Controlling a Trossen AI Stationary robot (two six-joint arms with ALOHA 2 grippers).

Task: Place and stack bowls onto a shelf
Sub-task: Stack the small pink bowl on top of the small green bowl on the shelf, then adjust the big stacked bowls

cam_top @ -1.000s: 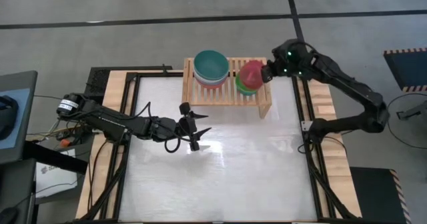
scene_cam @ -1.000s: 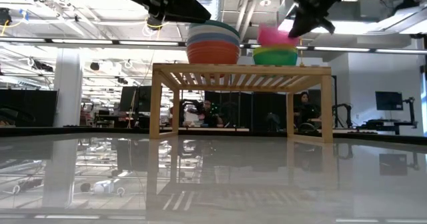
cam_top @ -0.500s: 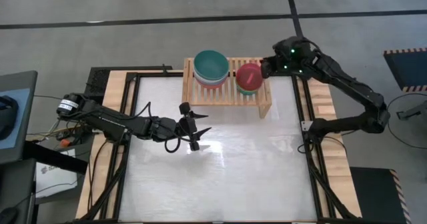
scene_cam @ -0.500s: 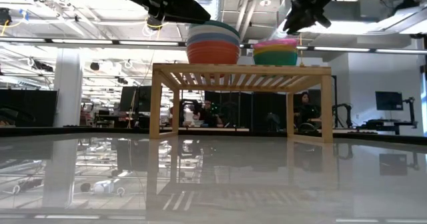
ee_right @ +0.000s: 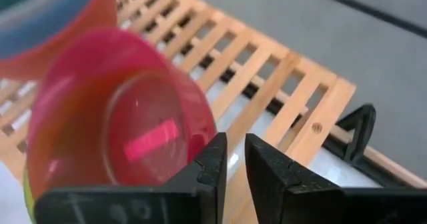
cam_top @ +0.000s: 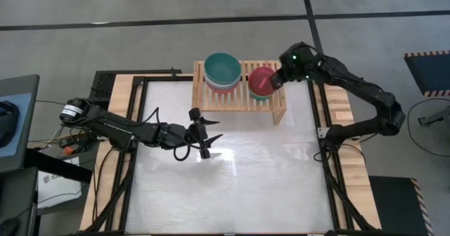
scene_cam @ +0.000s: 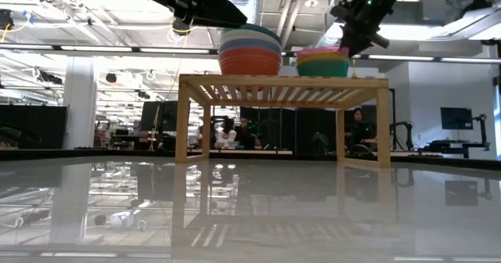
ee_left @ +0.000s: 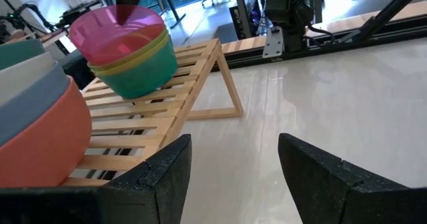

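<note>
Two stacks of bowls stand on the light-wood shelf. The left stack has a teal bowl on top and a red one at the bottom. The right stack has the pink bowl nested on top of yellow and green ones. My right gripper hovers at the pink bowl's right rim, with only a narrow gap between its fingers. My left gripper waits open above the table's middle, in front of the shelf. My right gripper comes slanting down from the table's right side. The outer side of one finger stands right at the pink bowl's rim. I cannot tell whether it touches. Nothing sits between the fingers, and the bowl rests level in its stack.
The shelf stands at the table's far edge, and its right leg stands in clear view. The white tabletop stretches in front of it. Wooden frame rails border the table. People sit in the room behind.
My right gripper held the pink bowl tilted over the right stack, then let go. The bowl now sits level, nested on the stack. The gripper moved a little sideways and came down beside the bowl's right rim.
</note>
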